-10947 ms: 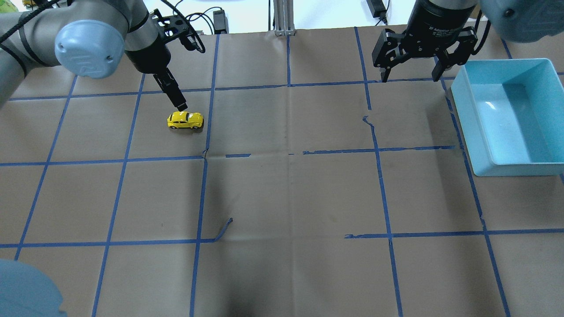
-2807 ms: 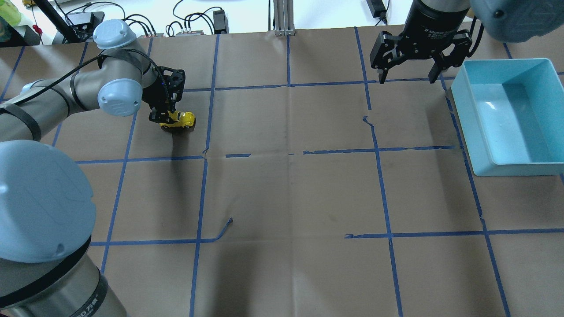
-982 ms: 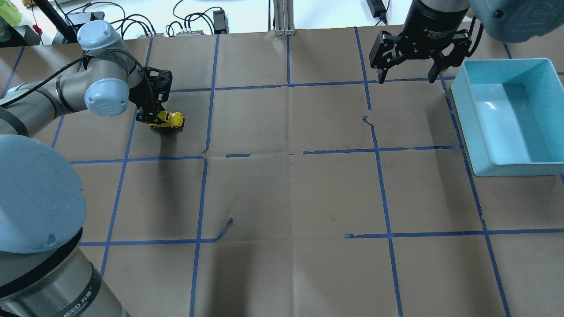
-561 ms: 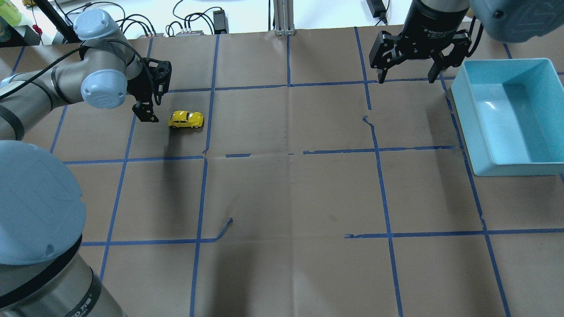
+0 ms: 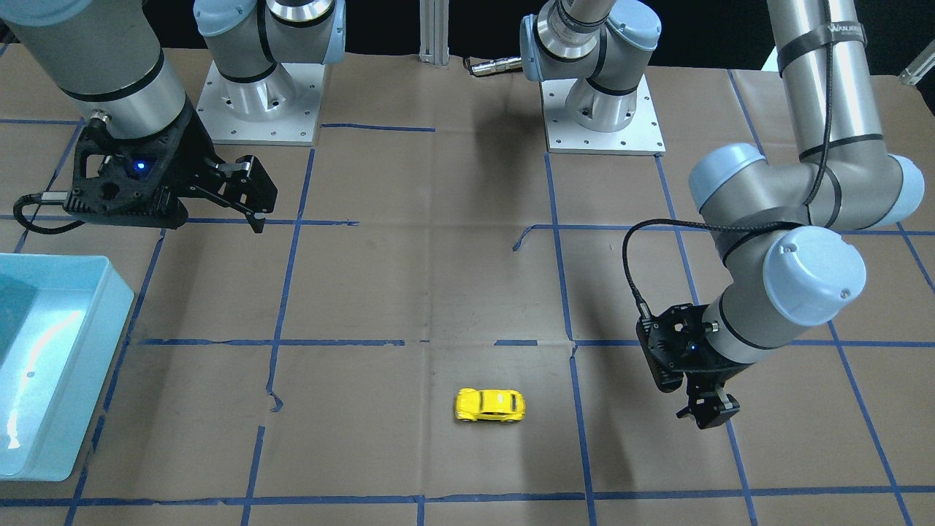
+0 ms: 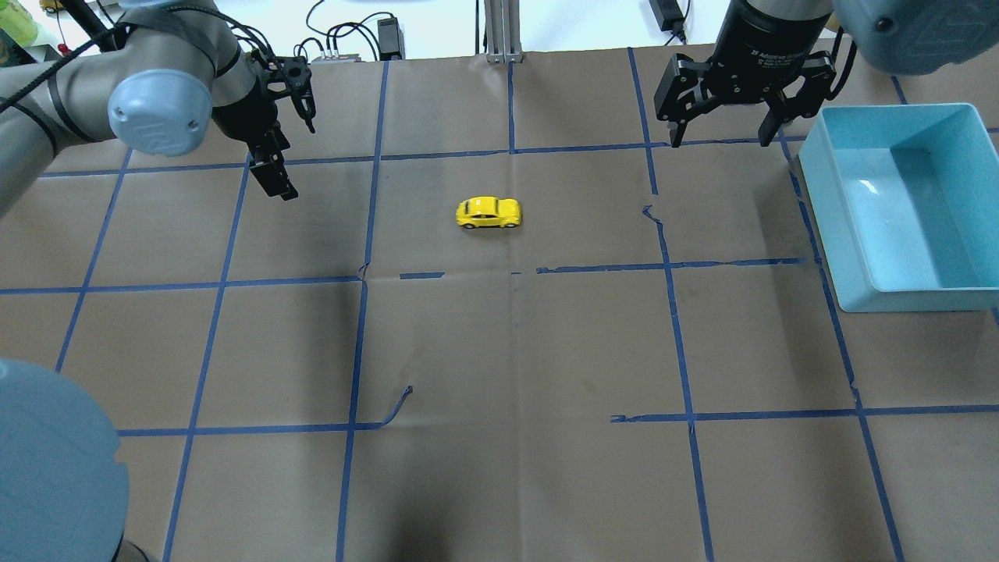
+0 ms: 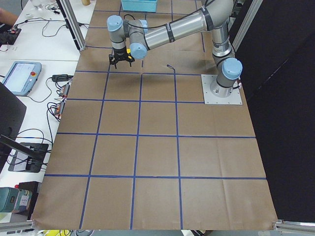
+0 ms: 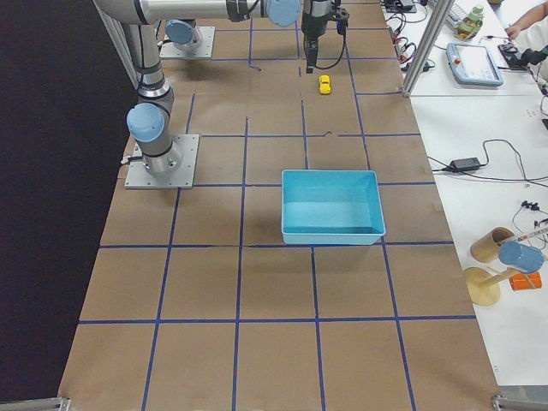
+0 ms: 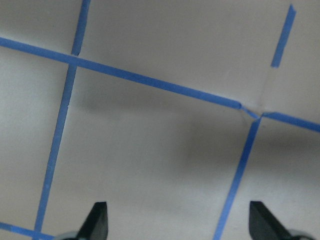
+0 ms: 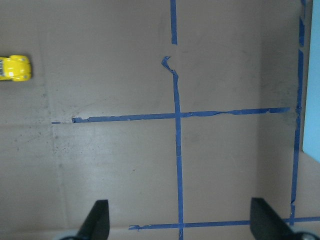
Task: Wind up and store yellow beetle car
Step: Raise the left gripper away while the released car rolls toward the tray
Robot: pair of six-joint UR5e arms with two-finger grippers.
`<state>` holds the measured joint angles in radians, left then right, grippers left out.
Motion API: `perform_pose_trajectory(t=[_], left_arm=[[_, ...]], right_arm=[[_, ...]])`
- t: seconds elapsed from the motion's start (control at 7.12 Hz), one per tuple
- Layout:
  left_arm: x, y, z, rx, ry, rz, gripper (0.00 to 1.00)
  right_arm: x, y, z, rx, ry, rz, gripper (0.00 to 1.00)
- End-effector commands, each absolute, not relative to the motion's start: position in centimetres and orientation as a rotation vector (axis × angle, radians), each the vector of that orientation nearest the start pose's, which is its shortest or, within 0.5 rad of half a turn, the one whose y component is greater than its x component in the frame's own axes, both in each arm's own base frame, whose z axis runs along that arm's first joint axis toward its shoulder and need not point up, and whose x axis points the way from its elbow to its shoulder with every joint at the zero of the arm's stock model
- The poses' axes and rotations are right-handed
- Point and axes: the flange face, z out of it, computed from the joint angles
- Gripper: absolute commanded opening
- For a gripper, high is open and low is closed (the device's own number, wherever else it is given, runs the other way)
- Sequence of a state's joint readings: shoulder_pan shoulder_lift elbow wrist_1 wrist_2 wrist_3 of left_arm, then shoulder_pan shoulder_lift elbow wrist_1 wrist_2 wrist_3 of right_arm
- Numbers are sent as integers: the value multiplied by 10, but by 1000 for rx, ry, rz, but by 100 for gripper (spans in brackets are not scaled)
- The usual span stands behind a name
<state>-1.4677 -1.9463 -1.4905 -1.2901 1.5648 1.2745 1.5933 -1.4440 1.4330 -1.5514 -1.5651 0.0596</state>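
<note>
Jaws: left gripper [image 6: 278,184] spread and empty; right gripper [image 6: 722,134] spread and empty | yellow beetle car [image 6: 488,212] on its wheels roughly midway between them, touching neither | blue bin [image 6: 827,234] just beyond right gripper | likely next a pickup: straddle the car's sides, close low, so it cannot roll off

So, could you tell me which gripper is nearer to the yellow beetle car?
Left. The left gripper hangs left of the yellow beetle car; the right gripper is farther, beside the blue bin.
</note>
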Motion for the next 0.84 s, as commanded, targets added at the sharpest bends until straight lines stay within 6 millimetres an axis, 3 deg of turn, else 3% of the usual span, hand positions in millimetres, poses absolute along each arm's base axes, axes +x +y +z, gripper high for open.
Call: perform_pose_trajectory(t=[0.0,0.28,0.7], left_arm=[[-104,-608,418,1211,2905,7,99],[-118,-578,469,855,3012,-3,99],[-120,-573,491,198,3121,-13,99]], right_arm=[[146,-542,487,22,3136,15,100],[146,-543,485,-91,3136,19,100],[145,-544,485,-94,3135,22,100]])
